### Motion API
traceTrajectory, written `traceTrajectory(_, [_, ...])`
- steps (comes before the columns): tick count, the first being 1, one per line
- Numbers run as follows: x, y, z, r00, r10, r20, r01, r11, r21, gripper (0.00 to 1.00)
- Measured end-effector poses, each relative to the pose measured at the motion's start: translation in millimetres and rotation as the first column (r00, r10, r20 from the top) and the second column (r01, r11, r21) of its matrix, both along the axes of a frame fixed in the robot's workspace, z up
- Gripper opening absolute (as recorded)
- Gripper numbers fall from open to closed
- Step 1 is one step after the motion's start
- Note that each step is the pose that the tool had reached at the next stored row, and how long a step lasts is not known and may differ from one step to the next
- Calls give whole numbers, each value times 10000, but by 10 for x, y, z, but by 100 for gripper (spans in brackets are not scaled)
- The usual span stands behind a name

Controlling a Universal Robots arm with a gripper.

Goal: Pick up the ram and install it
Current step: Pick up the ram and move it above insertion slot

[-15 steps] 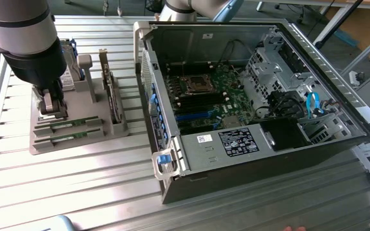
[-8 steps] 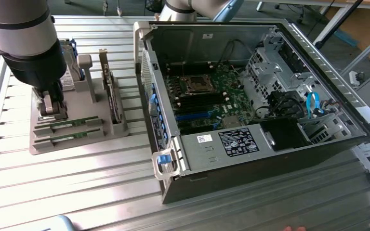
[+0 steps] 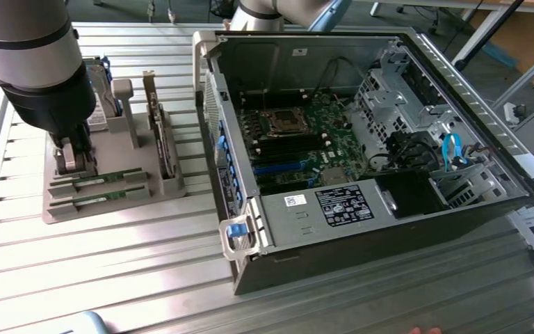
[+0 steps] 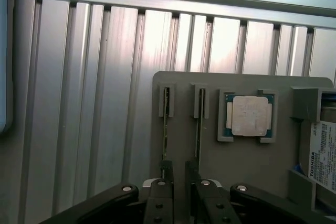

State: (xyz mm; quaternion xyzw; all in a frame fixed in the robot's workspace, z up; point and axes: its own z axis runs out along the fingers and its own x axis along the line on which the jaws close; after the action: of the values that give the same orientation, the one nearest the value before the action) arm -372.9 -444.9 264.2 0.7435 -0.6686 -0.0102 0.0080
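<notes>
Down at the black two-finger gripper (image 4: 178, 170): part open, gripping nothing, fingertips (image 4: 167, 169) apart w/ bare grey between. Hangs low over the grey moulded parts holder (image 4: 252, 161), right at its ram end.

Ram (image 4: 166, 129): long, narrow, thin green circuit-board stick, standing on edge in its slot. Second stick (image 4: 199, 129), same kind, in the next slot just beside. Can't tell which of the two sits under the jaws: one fingertip over the first stick's line, the other just beside the second. No contact visible.

Handling, as a judgement: light, and stiff but thin, so no twisting or bending. Chips and edge contacts fragile, prob. static-sensitive. Best hold, prob.: the two flat faces near mid-length, up by the top edge, pads square to the board. Risk of slip on the smooth faces if pinched at a corner, and no side load while seated in the slot.

Further out on the holder: square silver processor chip (image 4: 249, 115) in its pocket, silver hard drive w/ white label (image 4: 323, 156) at the edge. In the exterior view, green expansion card w/ metal bracket (image 3: 160, 132) upright on the holder's side nearest the case.

Beyond that, slatted aluminium table (image 3: 109, 271). On the exterior view's right, open black computer case (image 3: 388, 240) w/ green motherboard (image 3: 318, 139) inside. Long memory slots (image 3: 290, 149) look empty.
</notes>
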Motion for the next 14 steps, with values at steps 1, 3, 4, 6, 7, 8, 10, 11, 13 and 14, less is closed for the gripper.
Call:
traceTrajectory(1, [0,-8,0,10000,0,0,0,10000,5,24])
traceTrajectory(3, [0,-10,0,10000,-1,0,1,10000,11,24])
traceTrajectory(4, [0,-10,0,10000,-1,0,1,10000,11,24])
traceTrajectory(6, [0,-11,0,10000,0,0,0,10000,11,24])
traceTrajectory(7, [0,-11,0,10000,0,0,0,10000,11,24])
traceTrajectory(8, [0,-11,-1,10000,0,-1,0,10000,11,24])
traceTrajectory(10, [0,-11,-8,10000,0,1,0,10000,12,24])
traceTrajectory(11, [0,-11,-15,10000,0,2,0,10000,13,24])
traceTrajectory(13, [0,-11,-31,10000,0,0,0,10000,12,24])
traceTrajectory(14, [0,-11,-40,10000,0,-1,0,10000,11,24])
